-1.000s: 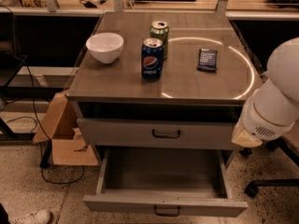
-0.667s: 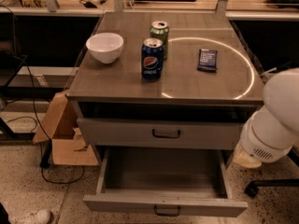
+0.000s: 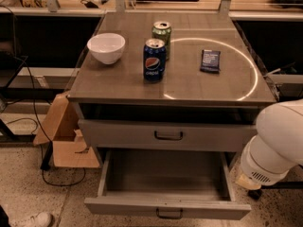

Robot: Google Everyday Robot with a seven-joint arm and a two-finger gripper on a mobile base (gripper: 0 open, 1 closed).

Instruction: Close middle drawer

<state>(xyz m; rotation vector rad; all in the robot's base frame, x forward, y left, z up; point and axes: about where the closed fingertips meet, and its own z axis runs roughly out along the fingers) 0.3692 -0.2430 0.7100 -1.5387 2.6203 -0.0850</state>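
Jaws' state cannot be told. White arm (image 3: pixel 277 145) enters from right edge, cut off by frame; rounded joint hangs low, just beside right side of middle drawer (image 3: pixel 123 206). Drawer pulled out toward near side, handle nearly at bottom edge. Tabletop (image 3: pixel 118 82) carries bowl (image 3: pixel 106 47), Pepsi can (image 3: pixel 154 59), green can (image 3: pixel 162 32) partly hidden behind it, dark packet (image 3: pixel 210 60).

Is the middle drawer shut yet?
Open: the grey metal middle drawer stands pulled out, its empty inside showing. Gripper in view; the white arm shows at right.
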